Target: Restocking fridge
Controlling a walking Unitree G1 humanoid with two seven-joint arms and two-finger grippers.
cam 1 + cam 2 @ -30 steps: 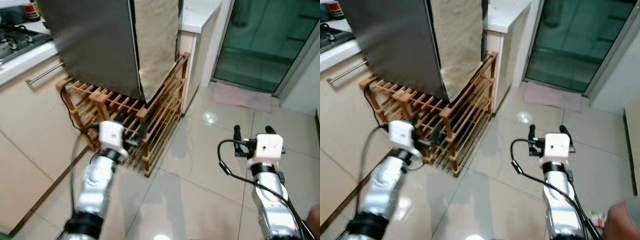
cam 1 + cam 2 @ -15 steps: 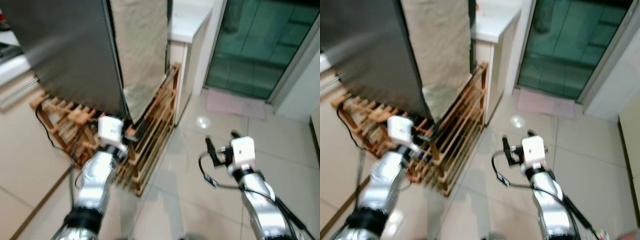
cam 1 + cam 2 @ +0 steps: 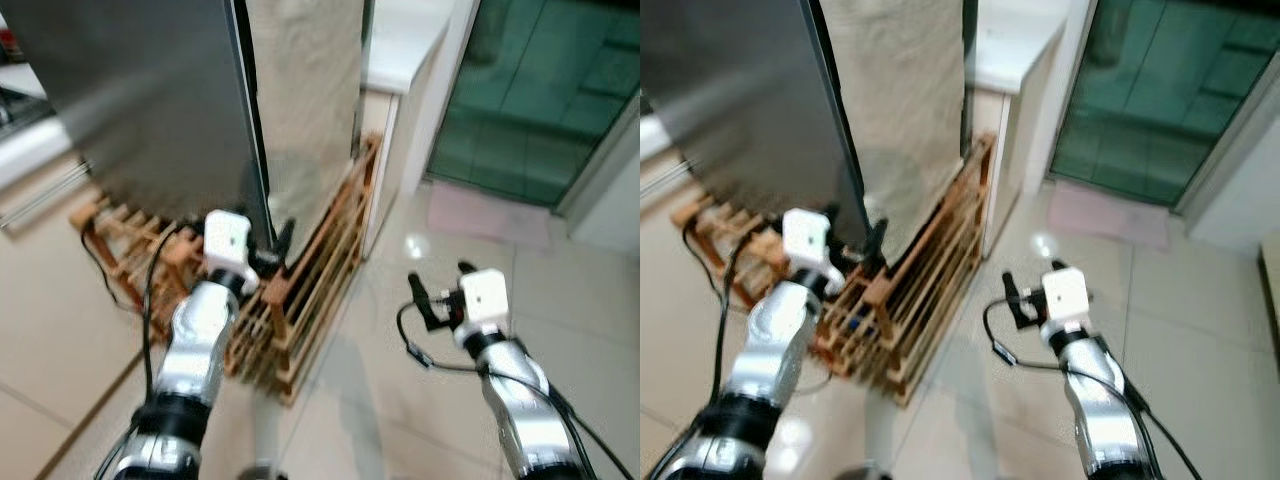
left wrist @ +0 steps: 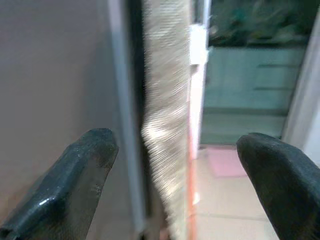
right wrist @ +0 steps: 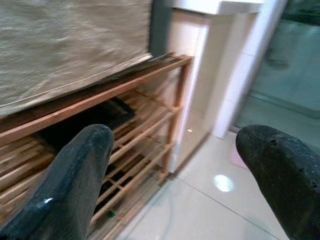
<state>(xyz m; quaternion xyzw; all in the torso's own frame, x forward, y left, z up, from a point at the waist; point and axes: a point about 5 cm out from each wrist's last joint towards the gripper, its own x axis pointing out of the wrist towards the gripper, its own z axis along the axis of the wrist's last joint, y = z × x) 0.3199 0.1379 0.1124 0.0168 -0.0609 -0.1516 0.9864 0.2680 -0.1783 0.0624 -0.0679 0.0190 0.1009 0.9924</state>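
Left eye view. Fridge [image 3: 150, 100]: tall grey cabinet with its door closed, standing on a wooden slatted rack [image 3: 300, 290]; a beige cloth [image 3: 305, 110] hangs down its side. Left gripper [image 3: 272, 245]: raised directly in front of the fridge's lower door edge, black fingers pointing at the seam between door and cloth, carrying nothing. Right gripper [image 3: 440, 295]: held out over the pale tiled floor [image 3: 400, 400], well apart from the fridge and to the right of the rack. A green glass door [image 3: 540, 100] lies ahead of it, a pink mat [image 3: 485, 212] on the floor before that door.

Right eye view. Same scene. A white counter [image 3: 1015, 40] stands just beyond the fridge. No stock item can be made out near either gripper.

Left wrist view. Both fingers [image 4: 85, 170] stand wide apart with only air between them; the door's grey face and dark seam lie ahead between them, the cloth just beside the seam.

Right wrist view. Fingers [image 5: 75, 175] likewise spread apart and empty (rack shelves and a dark object on one of them ahead, too blurred to name).

Risk, as judged. The door must be opened first. The left gripper sits low on the edge and close to the cloth; a finger could snag the cloth instead of the door, or slip off the smooth edge. The rack's projecting front corner stands near the left forearm and could be knocked. Motion blur suggests an unsettled camera, so aim may be off.
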